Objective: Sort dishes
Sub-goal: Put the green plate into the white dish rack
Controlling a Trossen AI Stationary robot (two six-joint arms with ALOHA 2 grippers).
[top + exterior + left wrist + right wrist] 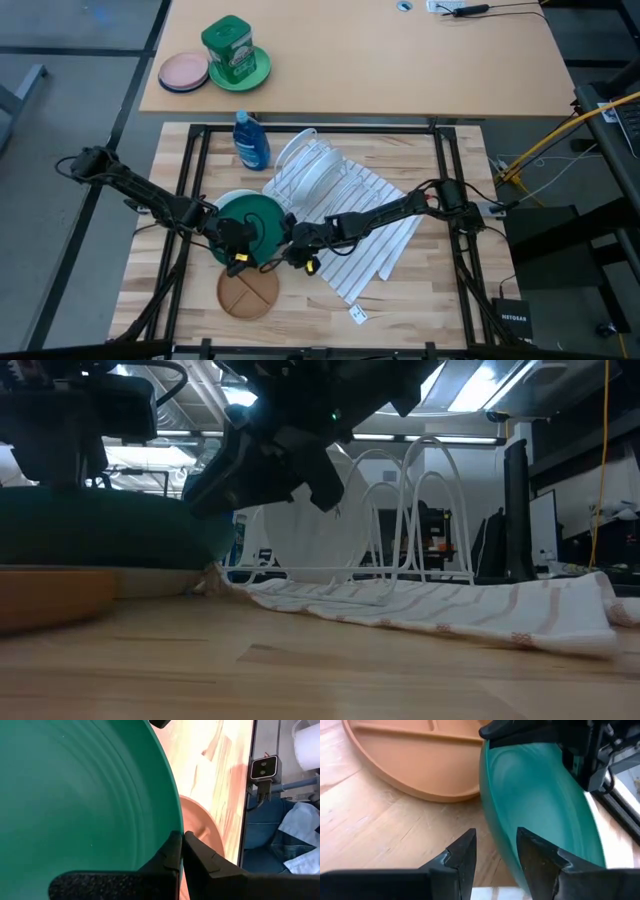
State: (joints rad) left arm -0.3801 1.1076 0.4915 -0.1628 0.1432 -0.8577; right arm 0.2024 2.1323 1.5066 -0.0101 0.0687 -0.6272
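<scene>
The dark green plate [252, 218] lies over a white plate [224, 200] at the table's left middle. My left gripper [181, 837] is shut on the green plate's near rim. My right gripper [495, 845] reaches in from the right and is open, with the green plate's right rim [492, 815] between its fingers. The tan divided plate [248, 292] rests flat on the table just nearer. Another white plate [306, 165] stands on edge in the wire rack [330, 180]. My left gripper pinches the green plate's rim [175, 827] between its two fingers, one on the inner face and one on the underside. It comes slanting down from the table's left. Whether the plate is lifted off the white plate cannot be told. Whether my right gripper touches the rim cannot be told.
The rack stands on a striped towel [375, 240] at the table's middle right. A blue bottle [250, 140] stands at the far edge. On the far desk are a green canister [230, 48] on a pale green plate and a small pink plate [183, 72].
</scene>
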